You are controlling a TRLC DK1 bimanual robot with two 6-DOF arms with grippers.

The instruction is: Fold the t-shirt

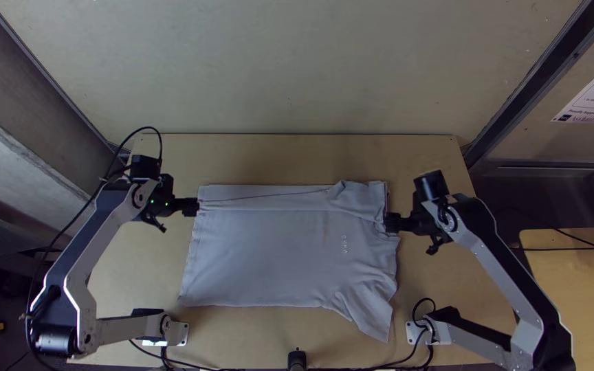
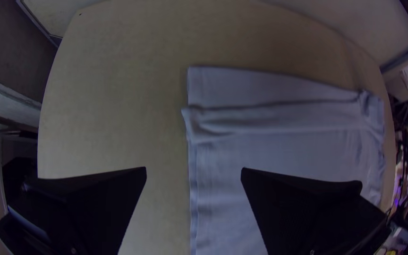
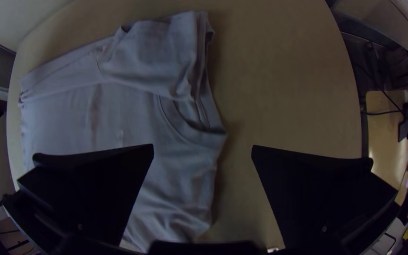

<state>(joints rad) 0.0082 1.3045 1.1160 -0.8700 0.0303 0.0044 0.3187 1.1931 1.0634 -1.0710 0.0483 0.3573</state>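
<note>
Starting at the near side of the table (image 1: 139, 268): the near sleeve (image 1: 372, 312) slants out past the body's near edge, creased at its root; if the next fold is made without tucking it in, it will probably poke out of the bundle; dragging it by the tip could skew the whole shirt.

T-shirt (image 1: 276, 254) lies in the middle of the table, between the arms, mostly spread, hem toward the left arm, neck toward the right; body fairly smooth, so the main risk there is wrinkling from an uneven pull.

Right gripper (image 1: 388, 223) is at the collar (image 3: 190, 134); jaws wide, nothing held; several layers meet here; closing shallow might catch only the top layer and peel the fold open, closing deep might bunch the neck.

Left gripper (image 1: 192, 206) is at the hem (image 2: 193, 189), farther up the table than the right; jaws likewise wide and empty; the puckered fold end (image 2: 199, 125) is loose, so a pinch off its line could miss it or take just one ply; lifting one side sooner than the other would twist the cloth.

Farthest off, a folded band (image 1: 269, 199) lies along the far side, underlayer showing beyond it; the far sleeve (image 1: 361, 197) is doubled back and rumpled; any sideways tug could slide the band loose or leave a lump inside.
</note>
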